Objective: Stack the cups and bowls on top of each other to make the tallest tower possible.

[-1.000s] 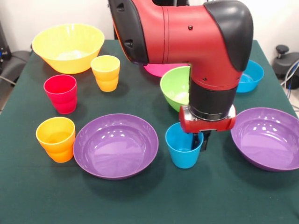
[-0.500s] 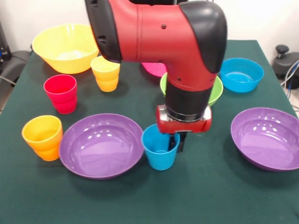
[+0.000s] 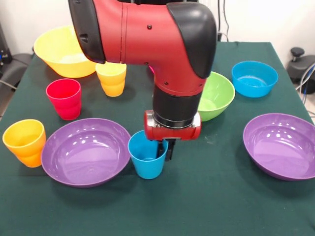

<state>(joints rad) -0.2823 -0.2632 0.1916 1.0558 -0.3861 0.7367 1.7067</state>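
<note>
Green cloth is covering the worktop [image 3: 231, 206], and pale walls with dark equipment are showing at the room's edges. I am watching the tool [image 3: 164, 149] hanging from the red and black arm [image 3: 147, 44] with its fingers straddling the rim of the blue cup [image 3: 146, 156]: one finger is sitting inside the cup, the other outside its wall. They appear to be clamped on that wall, though the cup is looking as if it is resting on the cloth rather than lifted.

To the left of the tool in the front view, one purple bowl [image 3: 83, 150] is touching or just beside the cup, and beyond that bowl the orange cup [image 3: 24, 141] is standing against its far rim. I am judging that the bowl is crowding the cup, so the drag that way is shoving both.

Behind the tool, the lime green bowl [image 3: 216, 96] is sitting partly hidden by the arm. The small blue bowl [image 3: 254, 77] is lying well to the right and farther back, and the second purple bowl [image 3: 281, 145] is resting to the right. The red cup [image 3: 64, 97], yellow cup [image 3: 111, 76] and large yellow bowl [image 3: 61, 49] are waiting back left.

Nothing is stacked yet, and I am reading this as a drag of the held cup along the cloth.
</note>
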